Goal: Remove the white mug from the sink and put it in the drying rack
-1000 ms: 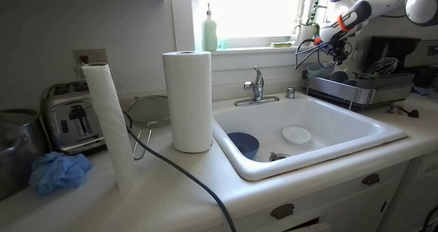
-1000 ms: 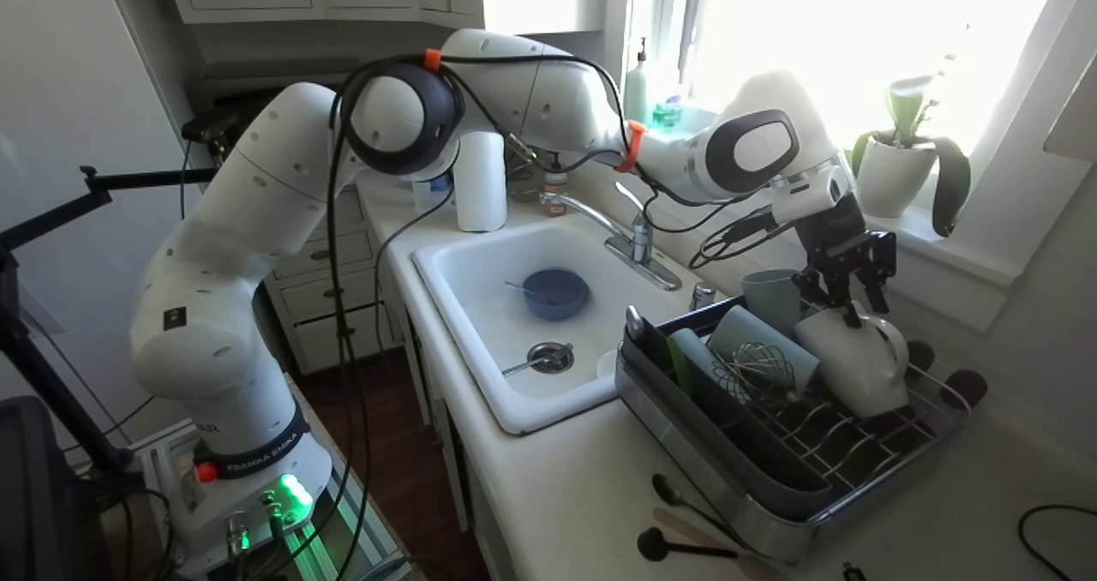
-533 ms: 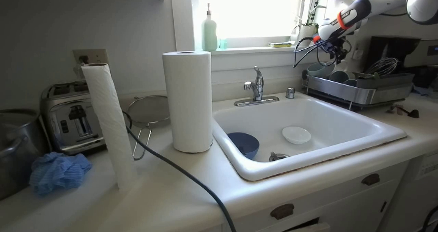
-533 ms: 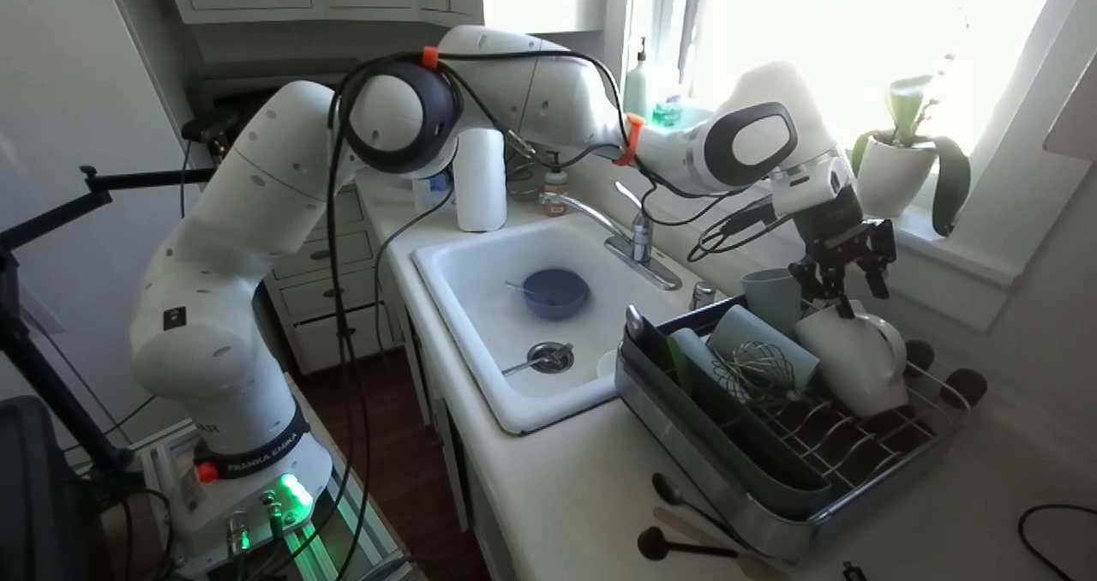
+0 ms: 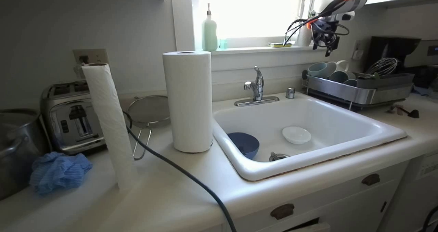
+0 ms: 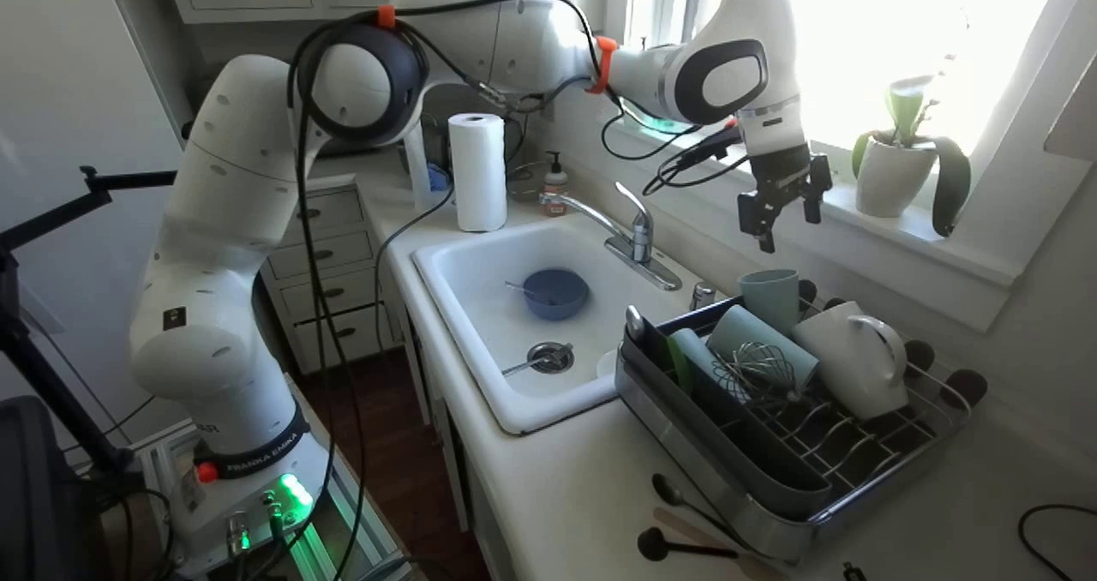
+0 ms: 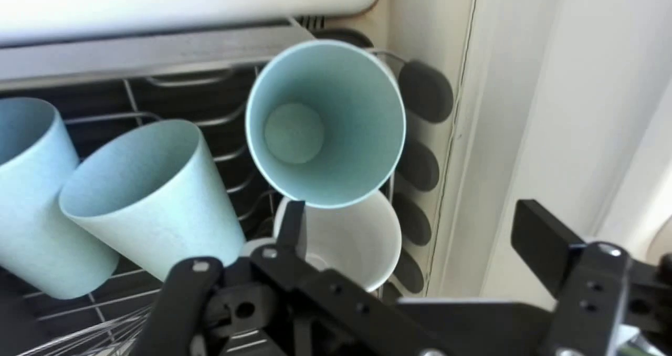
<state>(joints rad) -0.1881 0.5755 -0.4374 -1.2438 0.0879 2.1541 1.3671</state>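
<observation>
Wrist view: your claw is spread apart, empty; white mug rests in drying rack. Placement appears complete; only retreat remains.

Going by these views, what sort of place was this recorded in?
A kitchen, likely in a home, though the pictures can't confirm whose. A white sink with a faucet, a toaster and a drying rack holding pale blue cups point to it.
</observation>
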